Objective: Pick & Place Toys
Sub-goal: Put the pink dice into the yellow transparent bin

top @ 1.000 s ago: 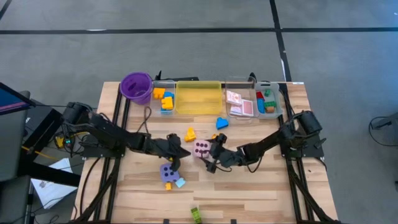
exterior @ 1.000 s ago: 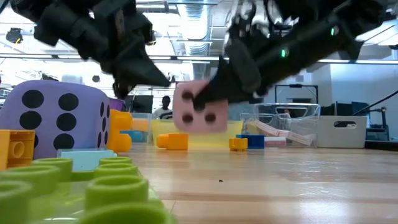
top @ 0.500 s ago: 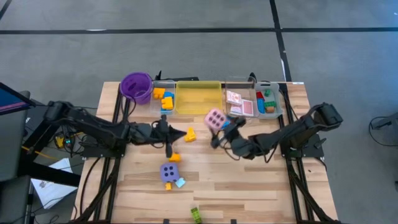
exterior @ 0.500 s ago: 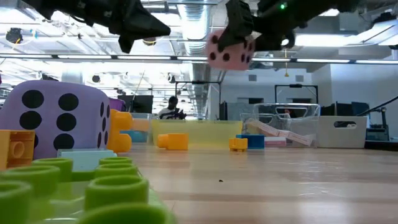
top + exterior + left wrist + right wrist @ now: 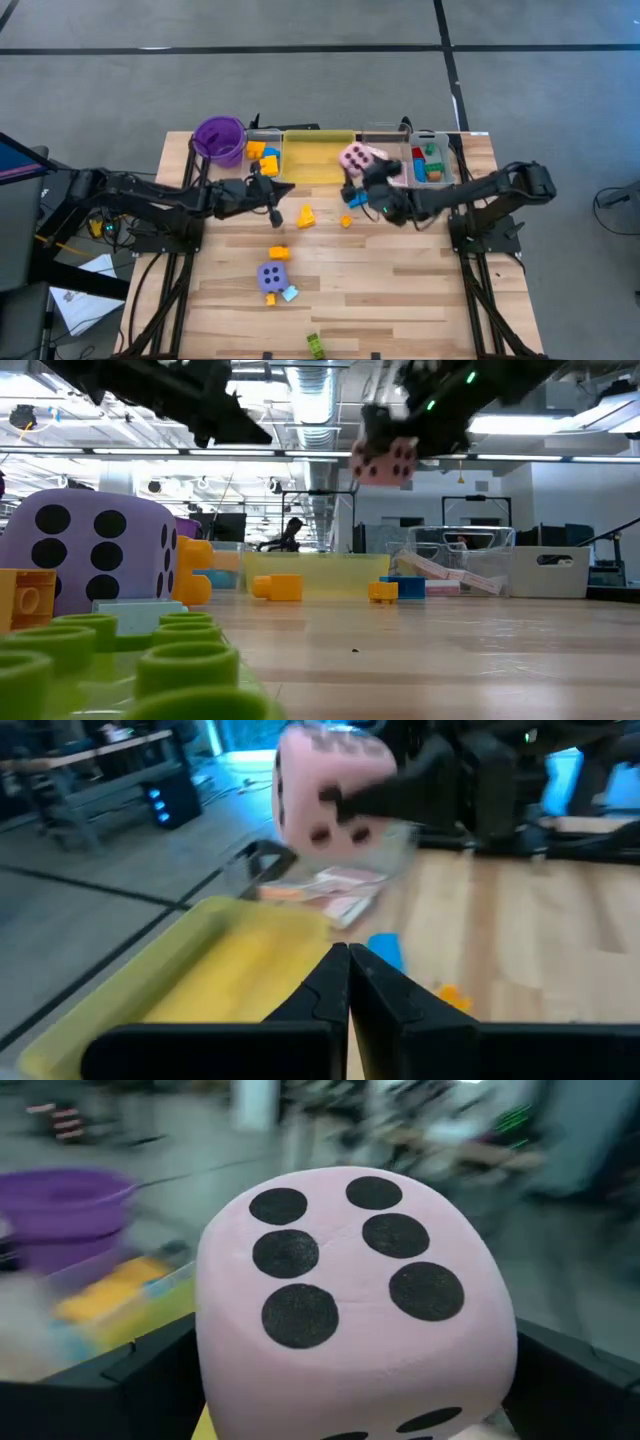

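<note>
Green block (image 5: 150, 665): lying at the table's near edge, closest to the low camera and farthest from the trays, so likely among the last toys to be collected.
Purple die (image 5: 270, 275): resting on the near half of the wooden table (image 5: 420, 300), touching a small light-blue block (image 5: 290, 293) and a yellow block (image 5: 25, 595); not yet sorted.
Orange block (image 5: 279, 253): sitting alone, just beyond the purple die.
Yellow block near centre (image 5: 306, 215): lying between the two grippers, beside a small orange piece (image 5: 346, 221) and a blue block (image 5: 385, 950); all three are waiting on bare wood in front of the trays.
Left gripper (image 5: 274, 195): hovering above the table in front of the yellow tray, fingers pressed together and carrying nothing; it appears to be standing by, clear of the other arm's path.
Right gripper (image 5: 362, 178): holding the pink die (image 5: 354, 159) between widely spread fingers, since the die is broad; it is lifting the die well above the table, apparently to clear the tray walls.
Pink die, position: hanging in the air over the gap between the yellow tray (image 5: 320, 170) and the clear tray (image 5: 385, 132) with the pink playing cards (image 5: 385, 170).
Far row: purple cup (image 5: 219, 138) and a bin of sorted blocks (image 5: 432, 160), serving as the destinations.
</note>
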